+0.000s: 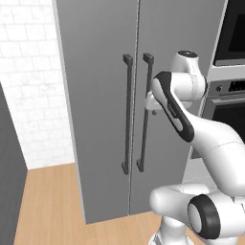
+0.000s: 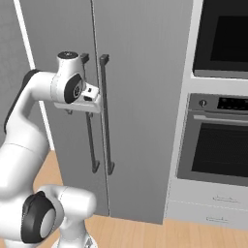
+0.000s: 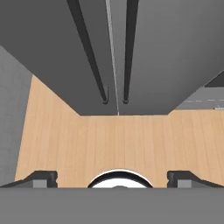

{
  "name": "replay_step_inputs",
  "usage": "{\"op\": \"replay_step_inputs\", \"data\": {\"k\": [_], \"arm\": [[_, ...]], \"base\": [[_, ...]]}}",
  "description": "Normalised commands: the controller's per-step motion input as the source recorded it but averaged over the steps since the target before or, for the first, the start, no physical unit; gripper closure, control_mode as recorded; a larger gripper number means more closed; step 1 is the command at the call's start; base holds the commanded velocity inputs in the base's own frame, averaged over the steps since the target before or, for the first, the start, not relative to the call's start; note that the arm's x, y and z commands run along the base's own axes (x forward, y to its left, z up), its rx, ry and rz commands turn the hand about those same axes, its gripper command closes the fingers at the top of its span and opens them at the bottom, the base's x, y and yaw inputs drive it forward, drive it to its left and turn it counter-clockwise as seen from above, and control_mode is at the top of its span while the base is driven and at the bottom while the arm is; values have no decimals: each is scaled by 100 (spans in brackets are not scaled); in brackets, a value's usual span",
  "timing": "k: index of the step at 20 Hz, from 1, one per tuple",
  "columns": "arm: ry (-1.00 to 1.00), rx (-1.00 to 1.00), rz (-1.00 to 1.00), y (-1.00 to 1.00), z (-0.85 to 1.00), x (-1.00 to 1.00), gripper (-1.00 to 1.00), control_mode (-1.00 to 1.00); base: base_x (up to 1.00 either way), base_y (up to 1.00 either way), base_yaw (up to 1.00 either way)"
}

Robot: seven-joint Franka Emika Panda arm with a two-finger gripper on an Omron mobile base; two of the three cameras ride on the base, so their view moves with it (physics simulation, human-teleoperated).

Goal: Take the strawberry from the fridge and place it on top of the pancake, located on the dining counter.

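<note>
**Before the closed fridge**

Both fridge [image 1: 100, 95] doors are shut, so the strawberry seems to be hidden inside. Close to the handles [image 2: 104, 116] hangs the gripper [image 3: 112, 178], fingers spread wide, holding nothing. Beside stands the oven [image 2: 218, 145].

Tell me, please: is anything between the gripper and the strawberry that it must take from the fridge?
Yes. Both doors of the fridge are shut, so its inside, where the strawberry should be, is hidden. The gripper is open and holds nothing, close in front of the two dark handles. A door must be opened first.
</note>
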Motion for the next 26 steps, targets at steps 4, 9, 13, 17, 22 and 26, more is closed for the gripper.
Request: {"op": "replay_step_inputs", "data": {"k": [4, 9, 13, 17, 22, 26], "arm": [[0, 0, 0, 0, 0, 0, -100, 100], [0, 0, 0, 0, 0, 0, -100, 100], [0, 0, 0, 0, 0, 0, -100, 100], [-16, 0, 2, -5, -3, 20, -100, -100], [-42, 0, 1, -20, -2, 68, -100, -100], [-18, 1, -2, -8, -6, 96, -100, -100]], "base": [[-15, 0, 0], [0, 0, 0], [0, 0, 0], [0, 0, 0], [0, 0, 0], [0, 0, 0]]}}
